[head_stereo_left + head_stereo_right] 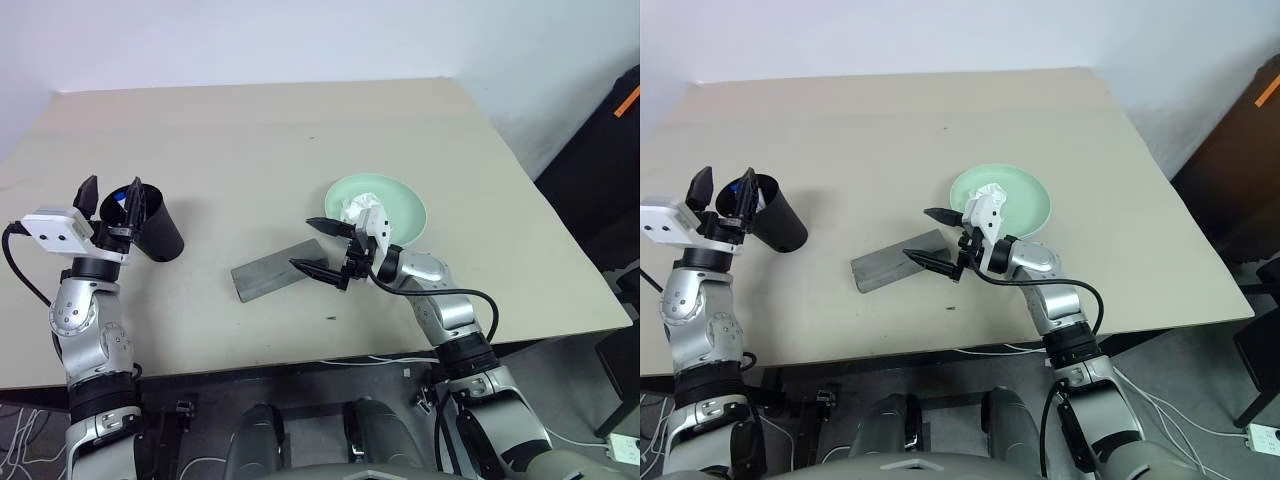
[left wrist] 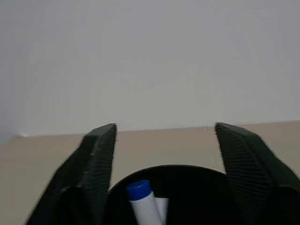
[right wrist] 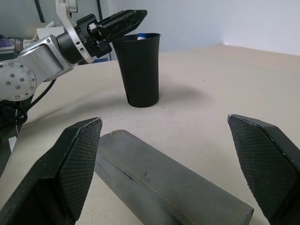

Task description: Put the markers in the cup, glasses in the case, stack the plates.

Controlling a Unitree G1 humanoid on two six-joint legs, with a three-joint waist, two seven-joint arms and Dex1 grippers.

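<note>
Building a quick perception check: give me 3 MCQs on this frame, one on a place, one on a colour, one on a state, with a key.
1. Where is the marker?
A. Lying on the table
B. Standing inside the black cup
C. On the plate

2. What colour is the plate that shows on the table?
A. Pale mint green
B. Red
C. Black

3. How does the left gripper stand?
A. Shut on the marker
B. Shut on the grey case
C. Open, its fingers either side of the cup's rim

Key:
1. B, the left wrist view shows the blue cap rising from within the cup.
2. A, the round plate near the right gripper is mint green, with a crumpled white tissue on it.
3. C, both black fingers are spread with the cup's mouth between them, and nothing is gripped.
</note>
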